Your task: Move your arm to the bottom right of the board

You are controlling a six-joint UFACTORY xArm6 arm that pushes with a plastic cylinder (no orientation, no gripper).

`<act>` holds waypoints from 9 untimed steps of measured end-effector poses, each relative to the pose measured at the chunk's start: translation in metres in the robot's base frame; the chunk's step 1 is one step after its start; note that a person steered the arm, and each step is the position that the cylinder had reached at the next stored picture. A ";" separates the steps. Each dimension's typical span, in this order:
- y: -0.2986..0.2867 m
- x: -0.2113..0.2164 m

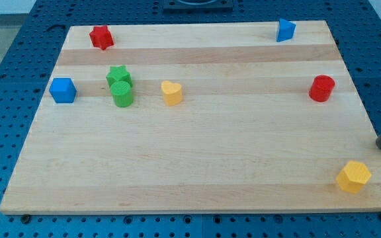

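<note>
My rod enters at the view's right edge and its tip (380, 146) rests at the board's right rim, low on the board. A yellow hexagon block (354, 176) lies just below and left of the tip, near the bottom right corner. A red cylinder (322, 88) stands above the tip on the right side. A blue block (285, 30) sits at the top right. A red star (101, 37) is at the top left. A blue cube (63, 90), a green star (118, 76), a green cylinder (122, 94) and a yellow heart (171, 92) lie on the left half.
The wooden board (190, 165) lies on a blue perforated table (5, 132). The green star and green cylinder touch each other.
</note>
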State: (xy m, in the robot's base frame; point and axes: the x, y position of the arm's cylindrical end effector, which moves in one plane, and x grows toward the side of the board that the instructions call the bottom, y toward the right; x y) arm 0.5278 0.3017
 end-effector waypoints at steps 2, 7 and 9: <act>0.000 0.023; 0.000 0.069; -0.003 0.071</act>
